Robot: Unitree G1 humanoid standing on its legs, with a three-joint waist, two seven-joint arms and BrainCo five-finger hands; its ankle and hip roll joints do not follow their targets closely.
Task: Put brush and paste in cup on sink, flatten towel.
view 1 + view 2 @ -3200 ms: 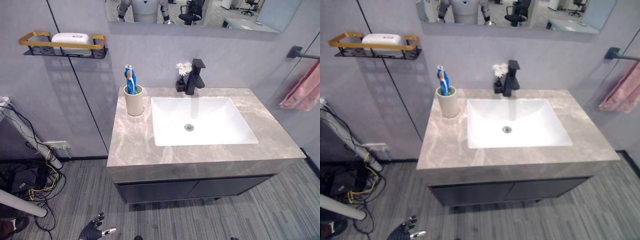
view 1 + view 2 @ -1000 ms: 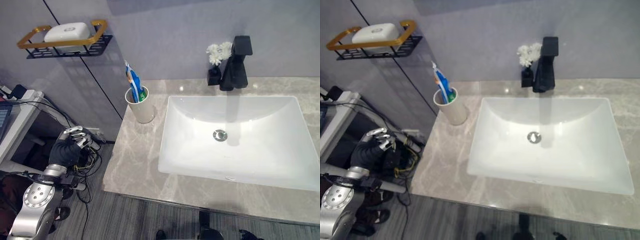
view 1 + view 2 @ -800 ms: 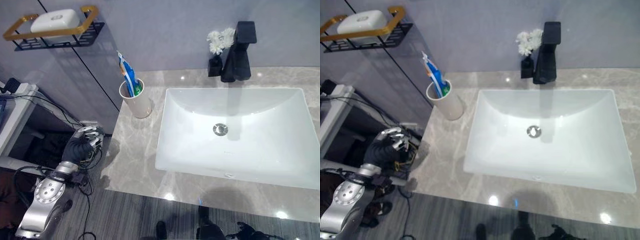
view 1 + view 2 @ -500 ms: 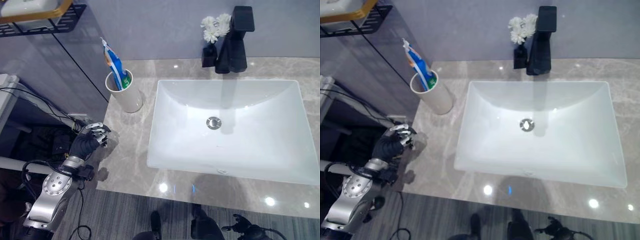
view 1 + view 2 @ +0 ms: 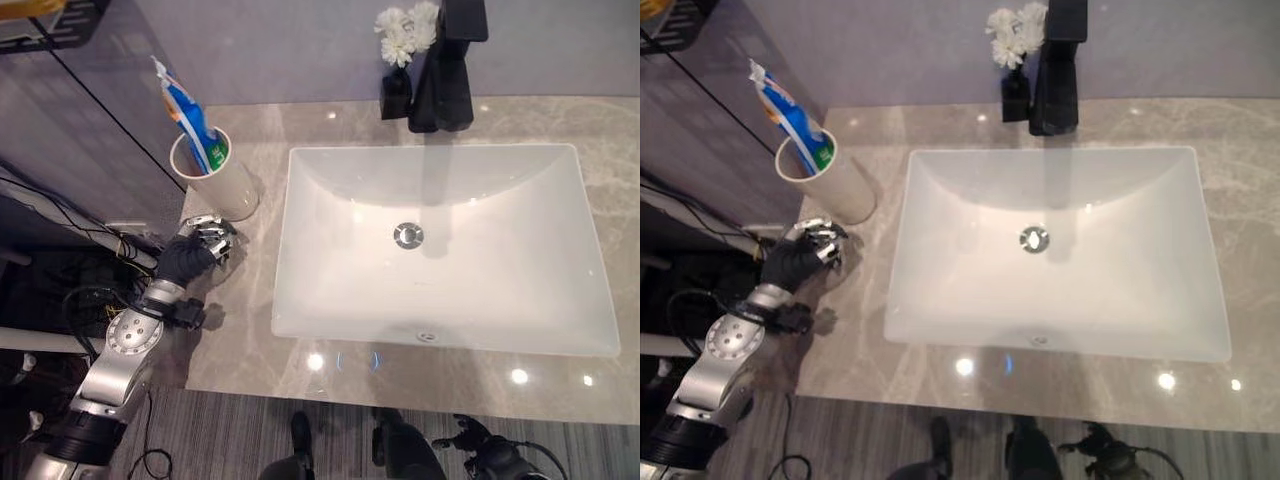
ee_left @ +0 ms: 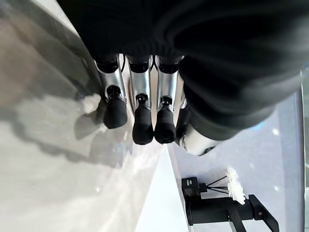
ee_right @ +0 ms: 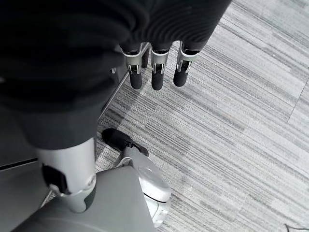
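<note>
- The cream cylindrical cup (image 5: pixel 212 175) stands upright on the grey marbled stone counter (image 5: pixel 250 330), just beside the left rim of the white rectangular basin (image 5: pixel 440 250).
- A blue-and-white toothpaste tube (image 5: pixel 186 112) and a green-tipped item, probably the toothbrush (image 5: pixel 218 152), already stand inside the cup, leaning toward the wall.
- The left hand (image 5: pixel 190 255) hovers over the counter edge, near the cup's base but apart from it; in the left wrist view its fingers (image 6: pixel 143 123) hang loosely curled and close on nothing.
- The right hand (image 7: pixel 157 63) hangs low over the grey striped floor, fingers relaxed and empty.
- By my judgement the cup is light, stiff and smooth, and top-heavy with the tall tube, so a knock near the rim could tip it; a wrap low around its body looks safest.
- The tube is probably soft and would squash; it is best pinched near its stiffer end.
- A black faucet (image 5: pixel 445 60) and a small white flower sprig in a black vase (image 5: pixel 398 30) stand behind the basin.
</note>
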